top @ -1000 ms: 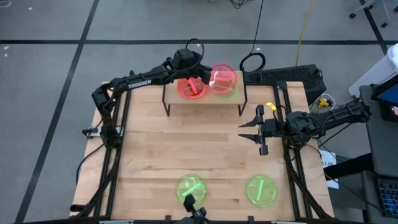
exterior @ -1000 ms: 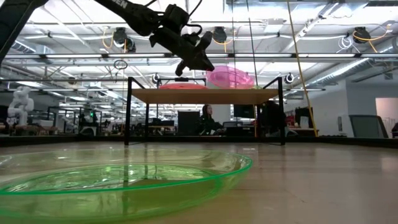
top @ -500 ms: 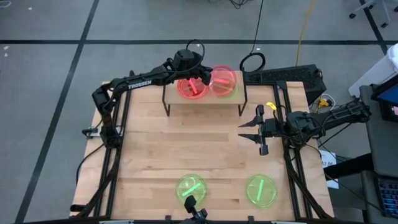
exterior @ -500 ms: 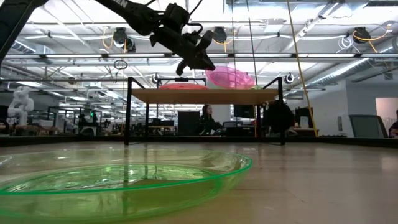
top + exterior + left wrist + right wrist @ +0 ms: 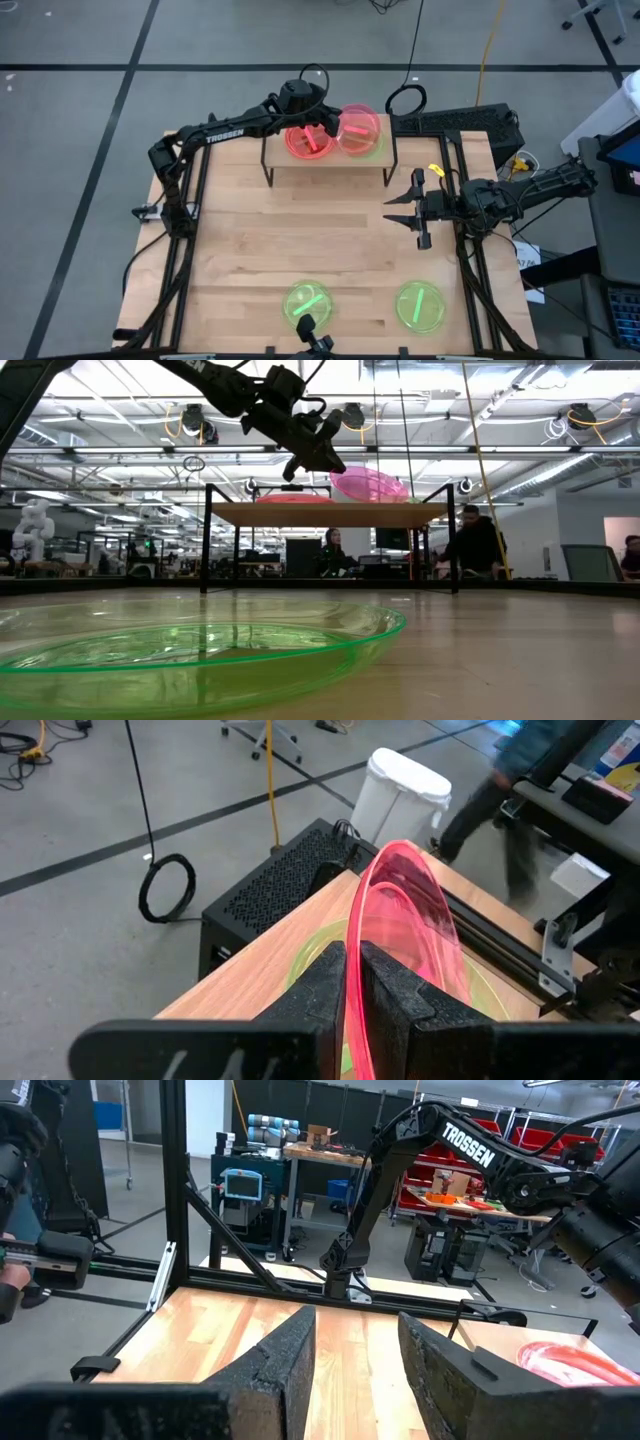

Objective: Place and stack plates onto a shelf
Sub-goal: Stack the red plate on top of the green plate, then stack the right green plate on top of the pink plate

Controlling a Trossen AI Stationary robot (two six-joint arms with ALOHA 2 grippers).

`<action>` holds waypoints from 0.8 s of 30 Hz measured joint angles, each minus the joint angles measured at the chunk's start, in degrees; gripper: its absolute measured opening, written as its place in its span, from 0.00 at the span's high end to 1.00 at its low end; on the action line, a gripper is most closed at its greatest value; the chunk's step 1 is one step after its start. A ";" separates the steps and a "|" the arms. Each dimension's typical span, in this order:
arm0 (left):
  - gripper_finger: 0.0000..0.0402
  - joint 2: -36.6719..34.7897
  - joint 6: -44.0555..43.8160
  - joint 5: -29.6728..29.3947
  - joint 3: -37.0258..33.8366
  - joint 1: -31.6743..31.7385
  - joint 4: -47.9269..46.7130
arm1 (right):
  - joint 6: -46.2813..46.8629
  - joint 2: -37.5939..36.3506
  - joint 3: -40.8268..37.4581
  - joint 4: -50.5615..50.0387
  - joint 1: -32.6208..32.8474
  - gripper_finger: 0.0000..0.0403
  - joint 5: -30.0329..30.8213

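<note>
The shelf (image 5: 330,162) stands at the table's far edge. A red plate (image 5: 307,141) lies flat on its left half and a green plate (image 5: 372,150) on its right half. Above the green one hangs a pink plate (image 5: 359,126), tilted in the low view (image 5: 370,484), with my left gripper (image 5: 328,126) shut on it. My right gripper (image 5: 402,209) hovers open at the table's right side with nothing between its fingers (image 5: 300,1360). Two more green plates (image 5: 307,300) (image 5: 420,305) lie flat by the near edge. My left gripper pinches the pink plate's rim (image 5: 357,982) between its two fingers, on the side next to the red plate. The fingers come from the table's left, slanting a little down. The plate is tilted above the green plate (image 5: 318,946); whether its low side touches it I cannot tell.
A black box (image 5: 455,123) and a coiled cable (image 5: 406,99) sit just past the table's far right corner. Bare wooden tabletop (image 5: 300,230) lies between the shelf and the near plates. People move in the room behind the table (image 5: 478,545).
</note>
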 joint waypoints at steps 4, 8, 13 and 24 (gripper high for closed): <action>0.92 0.00 0.00 0.00 0.00 0.00 -0.02 | 0.00 -0.01 0.01 0.00 0.00 0.68 -0.01; 0.91 0.00 -0.02 0.00 0.00 0.00 -0.02 | 0.00 0.01 0.01 -0.02 0.00 0.68 -0.01; 0.82 0.00 0.02 0.00 0.02 0.00 -0.02 | 0.00 0.00 0.00 -0.02 0.00 0.68 -0.10; 0.72 -0.51 2.49 -1.57 -0.02 0.02 0.01 | 0.84 0.00 0.01 -0.03 0.01 0.68 -0.18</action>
